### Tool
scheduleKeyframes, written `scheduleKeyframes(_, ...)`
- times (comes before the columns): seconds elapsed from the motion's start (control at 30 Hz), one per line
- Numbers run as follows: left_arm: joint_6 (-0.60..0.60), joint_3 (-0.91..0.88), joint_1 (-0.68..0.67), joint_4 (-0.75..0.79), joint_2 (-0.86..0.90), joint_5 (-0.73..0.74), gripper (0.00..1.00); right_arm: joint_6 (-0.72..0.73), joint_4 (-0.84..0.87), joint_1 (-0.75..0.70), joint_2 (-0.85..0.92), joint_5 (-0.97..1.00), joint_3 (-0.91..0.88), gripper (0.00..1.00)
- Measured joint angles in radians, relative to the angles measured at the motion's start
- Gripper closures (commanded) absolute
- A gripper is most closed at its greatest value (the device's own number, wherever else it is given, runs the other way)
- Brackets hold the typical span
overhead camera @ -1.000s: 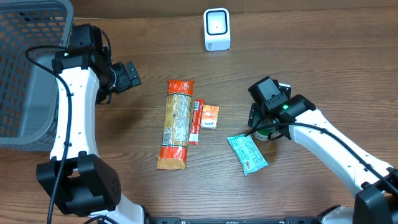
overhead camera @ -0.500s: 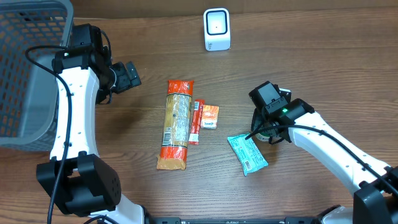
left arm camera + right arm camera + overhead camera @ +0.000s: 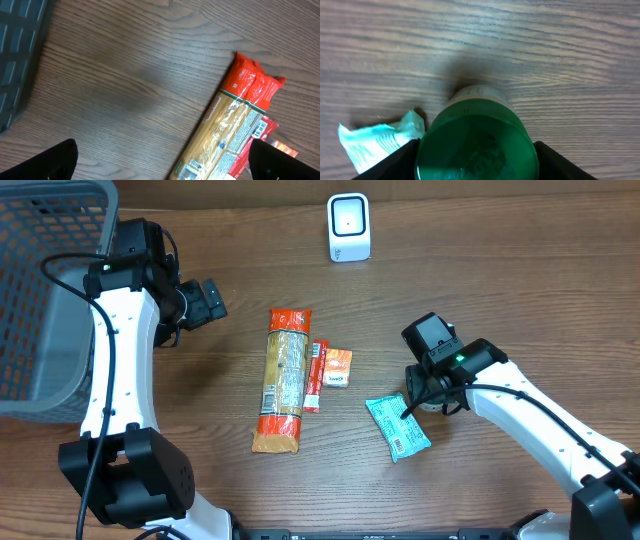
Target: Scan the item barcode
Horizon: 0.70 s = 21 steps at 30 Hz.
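At the bench's (image 3: 520,270) right side, the right gripper (image 3: 476,162), partly open, clasps a green bottle (image 3: 475,135); the left gripper (image 3: 162,162) gapes wide, empty.

Mock shop checkout: white barcode scanner (image 3: 349,226), grey shopping basket (image 3: 40,280), packaged groceries (image 3: 284,380) on wood-grain tabletop (image 3: 520,270).

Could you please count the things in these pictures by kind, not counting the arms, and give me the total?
packets: 4 (pasta, red stick, orange sachet, teal packet)
green container: 1
scanner: 1
basket: 1
total: 7
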Motion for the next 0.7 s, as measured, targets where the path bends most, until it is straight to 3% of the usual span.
scheduleKeyframes(0.07, 0.0, 0.0, 0.0, 0.0, 0.0, 0.0, 0.0, -0.035, -0.019, 0.0, 0.004, 0.001, -0.005, 0.12)
scheduleKeyframes(0.23, 0.0, 0.0, 0.0, 0.0, 0.0, 0.0, 0.0, -0.003, -0.016, 0.0, 0.01, 0.0, -0.014, 0.09)
scheduleKeyframes(0.37, 0.0, 0.0, 0.0, 0.0, 0.0, 0.0, 0.0, 0.082, -0.016, 0.0, 0.01, -0.016, -0.014, 0.25)
scheduleKeyframes(0.7, 0.0, 0.0, 0.0, 0.0, 0.0, 0.0, 0.0, 0.141, -0.017, 0.0, 0.01, -0.071, -0.014, 0.37)
